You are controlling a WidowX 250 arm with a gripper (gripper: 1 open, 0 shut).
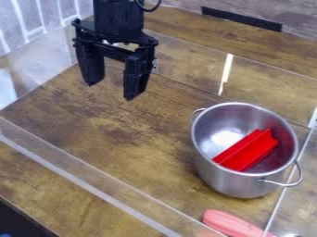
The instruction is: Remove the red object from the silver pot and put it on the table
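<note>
Claw hung released at 11 o'clock above tabletop; red object lay tilted inside silver pot at 4 o'clock.

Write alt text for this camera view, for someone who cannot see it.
A red block lies tilted inside a silver pot at the right of a wooden table. A black end effector hangs open over the table's upper left, well away from the pot. A salmon-red handle-like thing lies at the bottom edge.

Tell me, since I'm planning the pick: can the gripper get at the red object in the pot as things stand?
Probably yes. The pot is uncovered, the red object leans exposed inside, and the open gripper hangs over bare table with nothing between.
</note>
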